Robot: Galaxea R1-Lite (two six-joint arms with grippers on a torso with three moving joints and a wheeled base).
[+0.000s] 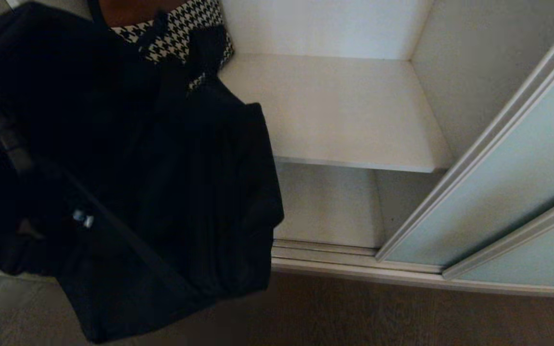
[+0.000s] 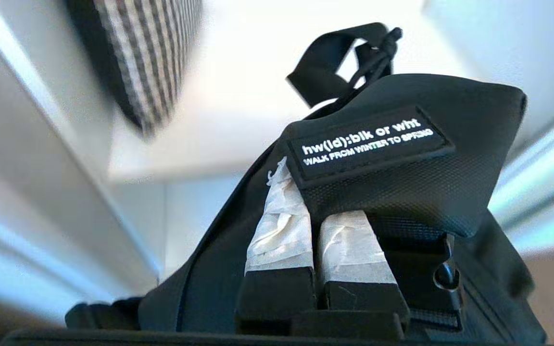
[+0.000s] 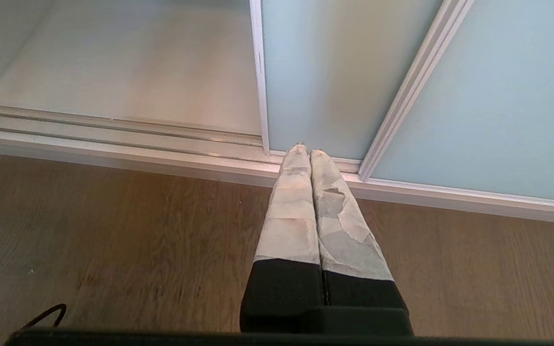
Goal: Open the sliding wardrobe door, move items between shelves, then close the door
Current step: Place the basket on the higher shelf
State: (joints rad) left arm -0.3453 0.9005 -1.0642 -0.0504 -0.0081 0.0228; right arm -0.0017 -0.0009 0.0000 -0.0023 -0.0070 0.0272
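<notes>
the left pincer (image 2: 313, 192) is clenched on the black bag (image 1: 161, 192), which hangs in front of the open wardrobe, left of the white shelf (image 1: 344, 110). a houndstooth item (image 1: 181, 29) lies on that shelf behind it. the right pincer (image 3: 309, 156) is pressed closed over the wood floor (image 3: 113, 230), near the sliding door (image 3: 334, 72). only the left wrist view shows the bag's label (image 2: 368, 142).

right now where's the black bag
In the head view the black bag hangs at the left, off the shelf, pinched in the left claw, in front of the houndstooth item.
</notes>
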